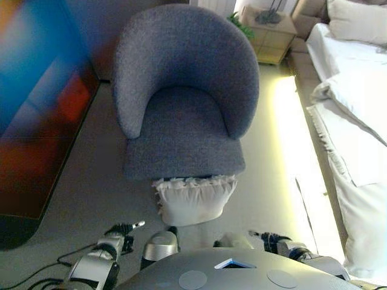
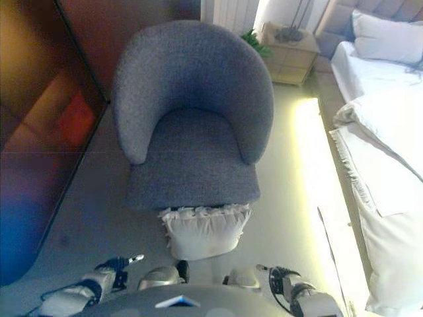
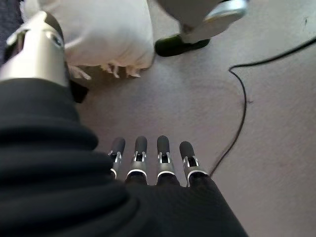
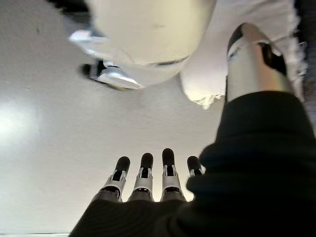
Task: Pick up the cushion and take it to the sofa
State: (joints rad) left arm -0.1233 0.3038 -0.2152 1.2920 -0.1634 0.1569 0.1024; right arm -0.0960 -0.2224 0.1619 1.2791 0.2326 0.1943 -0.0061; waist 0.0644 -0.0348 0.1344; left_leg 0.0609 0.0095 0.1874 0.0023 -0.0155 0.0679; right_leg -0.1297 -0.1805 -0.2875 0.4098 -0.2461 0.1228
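Note:
A white cushion (image 1: pixel 193 199) with a frilled edge stands on the floor, leaning against the front of a grey armchair (image 1: pixel 181 90). It also shows in the right eye view (image 2: pixel 203 230), the left wrist view (image 3: pixel 106 34) and the right wrist view (image 4: pixel 217 69). My left hand (image 1: pixel 121 232) hangs low to the cushion's left, open and empty, fingers (image 3: pixel 148 158) straight above the carpet. My right hand (image 1: pixel 273 240) hangs low to the cushion's right, open and empty, fingers (image 4: pixel 153 175) straight. Neither hand touches the cushion.
A bed with white bedding (image 1: pixel 357 103) runs along the right. A wooden bedside table (image 1: pixel 272 33) stands behind the armchair. A dark cabinet (image 1: pixel 42 115) lines the left side. Bare carpet lies on both sides of the cushion.

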